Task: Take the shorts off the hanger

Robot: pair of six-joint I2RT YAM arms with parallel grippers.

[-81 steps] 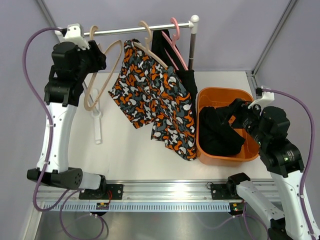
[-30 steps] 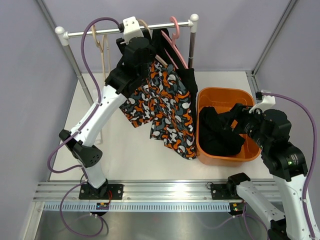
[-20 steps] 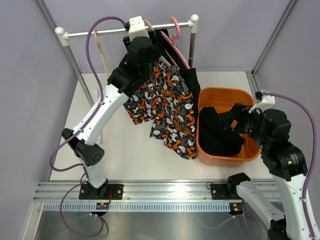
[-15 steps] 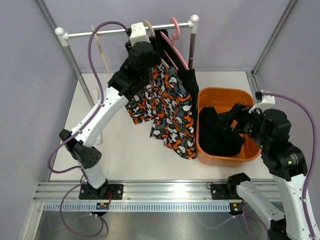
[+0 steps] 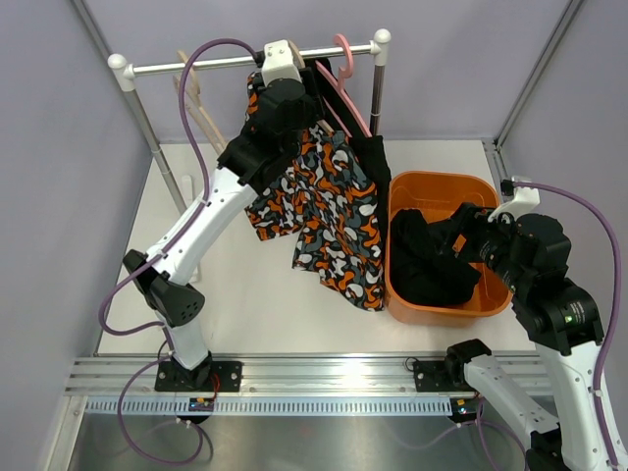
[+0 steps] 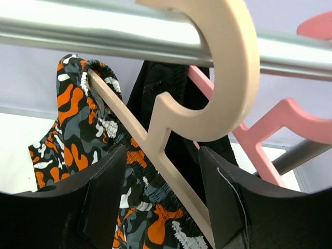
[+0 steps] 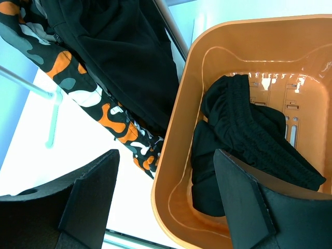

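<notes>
Beige plastic hanger neck sits between the spread left fingers, nothing gripped yet.
Left gripper (image 6: 162, 207) fingers (image 6: 104, 202) are parted, one on each side of the beige hanger (image 6: 228, 78) just under its hook on the steel rail (image 6: 78, 28); neither pad is clearly touching. Patterned shorts (image 5: 334, 206) hang from that hanger by the elastic waistband, orange/white/grey/black blotches, draping loose toward the table, not off yet. Hung black shorts (image 5: 371, 162) sit on the pink hanger (image 6: 290, 122) right behind, cloth touching. Step is probably steadying the hanger for stripping. The next move calls for closing on the neck or waistband, then sliding the cloth off the hanger arm. Right gripper (image 7: 166, 207) is parted and empty, over the orange bin (image 7: 176, 155), where binned black shorts (image 7: 244, 140) lie crumpled.
</notes>
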